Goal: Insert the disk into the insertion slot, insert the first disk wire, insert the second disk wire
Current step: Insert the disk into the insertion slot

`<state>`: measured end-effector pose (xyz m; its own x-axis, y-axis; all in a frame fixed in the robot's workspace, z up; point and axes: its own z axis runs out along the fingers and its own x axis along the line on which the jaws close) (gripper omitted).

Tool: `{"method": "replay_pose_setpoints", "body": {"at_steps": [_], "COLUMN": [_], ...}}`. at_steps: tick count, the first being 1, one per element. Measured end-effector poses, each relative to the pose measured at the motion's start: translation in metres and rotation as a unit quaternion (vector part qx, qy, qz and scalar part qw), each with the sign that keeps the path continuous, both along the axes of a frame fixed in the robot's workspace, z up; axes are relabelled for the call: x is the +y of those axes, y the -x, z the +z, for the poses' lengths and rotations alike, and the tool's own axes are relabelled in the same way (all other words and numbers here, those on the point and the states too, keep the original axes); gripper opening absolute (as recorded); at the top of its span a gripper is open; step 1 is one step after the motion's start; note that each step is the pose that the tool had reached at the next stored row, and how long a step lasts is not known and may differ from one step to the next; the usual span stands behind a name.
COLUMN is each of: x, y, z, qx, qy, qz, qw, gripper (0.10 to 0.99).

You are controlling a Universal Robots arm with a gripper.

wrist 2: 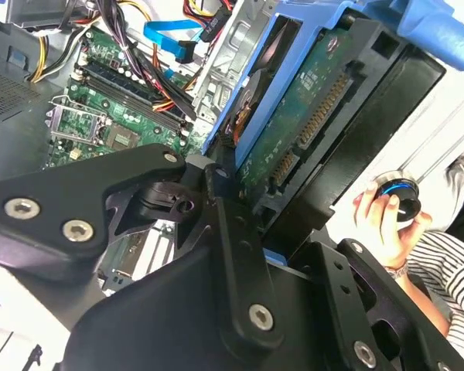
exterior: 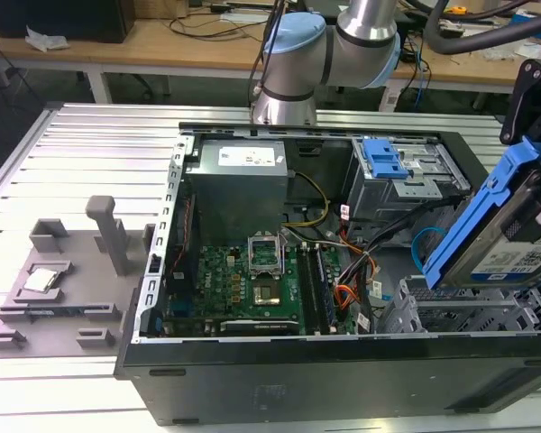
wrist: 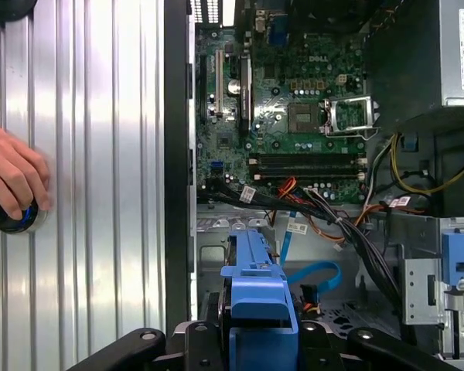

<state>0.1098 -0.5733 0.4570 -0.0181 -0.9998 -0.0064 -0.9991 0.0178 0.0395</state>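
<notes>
Exterior view has the black gripper [exterior: 534,171] clamped on the flat silver-grey hard drive [exterior: 505,248] in its bright blue plastic carrier [exterior: 473,212], tilted above the silvery perforated sheet-metal bay [exterior: 460,311] — rigid, weighty, probably shock-sensitive — best gripped by the carrier's sides.

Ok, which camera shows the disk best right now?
The exterior view: the disk shows its labelled face there, tilted in its blue frame above the silvery cage. The second wrist view shows its green underside and connector close up; the first wrist view shows the frame edge-on.
</notes>
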Motion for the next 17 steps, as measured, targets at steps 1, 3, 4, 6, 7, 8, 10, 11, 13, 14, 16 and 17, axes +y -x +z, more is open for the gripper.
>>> {"method": "replay_pose_setpoints", "body": {"at_steps": [1,3,4,6,7,8,10,11,13,14,16,17], "x": [0.0000,0.0000,0.0000,0.0000,0.0000,0.0000,0.0000,0.0000,0.0000,0.0000,0.0000,0.0000], "y": [0.0000,0.0000,0.0000,0.0000,0.0000,0.0000,0.0000,0.0000,0.0000,0.0000,0.0000,0.0000], "z": [-0.0010,-0.0027,-0.0042,-0.0065,-0.0072,-0.0082,-0.0107,-0.0116,-0.0144,-0.0151,-0.0179,-0.0204], "qx": [0.0000,0.0000,0.0000,0.0000,0.0000,0.0000,0.0000,0.0000,0.0000,0.0000,0.0000,0.0000], "qy": [0.0000,0.0000,0.0000,0.0000,0.0000,0.0000,-0.0001,-0.0001,0.0000,0.0000,0.0000,0.0000], "qz": [0.000,0.000,0.000,0.000,0.000,0.000,0.000,0.000,0.000,0.000,0.000,0.000], "qw": [1.0000,1.0000,1.0000,1.0000,1.0000,1.0000,1.0000,1.0000,1.0000,1.0000,1.0000,1.0000], "gripper": [0.369,0.369,0.369,0.369,0.369,0.369,0.369,0.369,0.369,0.369,0.369,0.369]}}
